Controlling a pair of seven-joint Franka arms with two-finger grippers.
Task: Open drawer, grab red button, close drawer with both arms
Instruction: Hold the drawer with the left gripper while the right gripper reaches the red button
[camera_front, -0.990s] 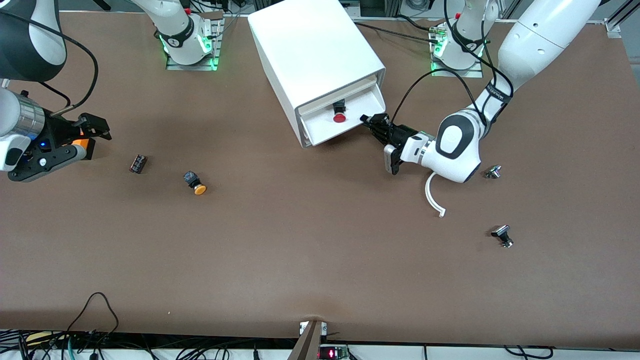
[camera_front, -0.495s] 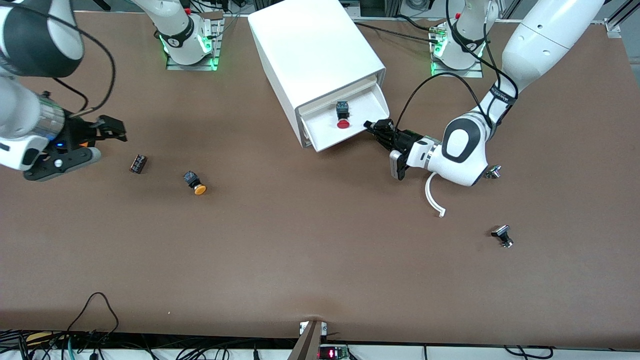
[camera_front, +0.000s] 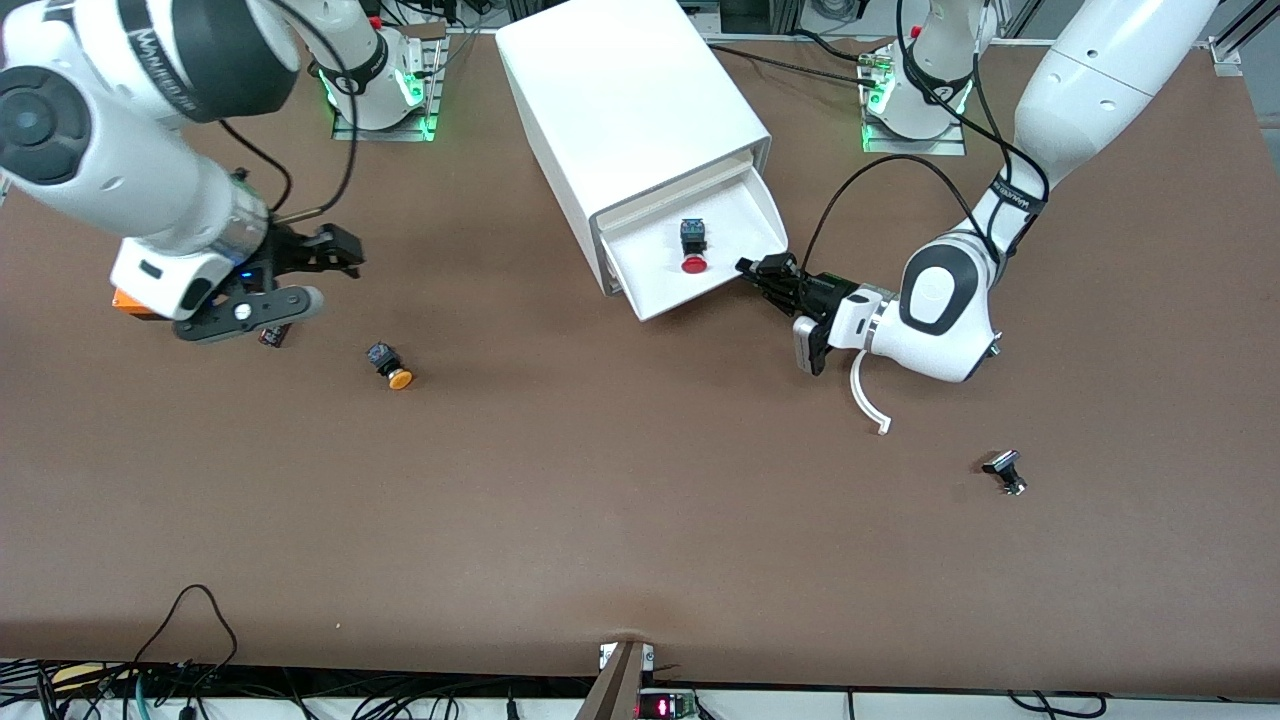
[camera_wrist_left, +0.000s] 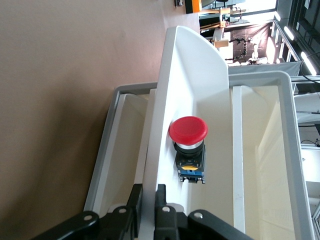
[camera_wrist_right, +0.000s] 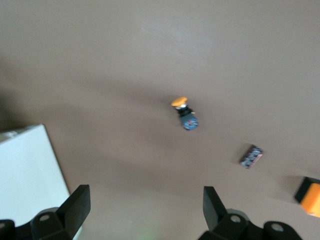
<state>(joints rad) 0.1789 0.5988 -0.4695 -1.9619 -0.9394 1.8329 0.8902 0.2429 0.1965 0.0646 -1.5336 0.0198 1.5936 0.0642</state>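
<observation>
Drawer (camera_front: 700, 262), pulled out of the cabinet (camera_front: 625, 100) near the counter's (camera_front: 600, 520) robot-side edge, carries the button (camera_front: 692, 247) lying mid-tray. Left pincer (camera_front: 752, 270) clamps the drawer's front lip at its corner. Right pincer (camera_front: 300, 275), spread wide, hangs over the counter near a small black block and an orange-capped button.

White drawer (camera_front: 700, 275) — red-capped button (camera_front: 692, 250), black-and-blue body — brown table (camera_front: 600, 480)

Two white jointed arms (camera_front: 1090, 60), black bands, black cables, green-lit bases, black jaws
</observation>
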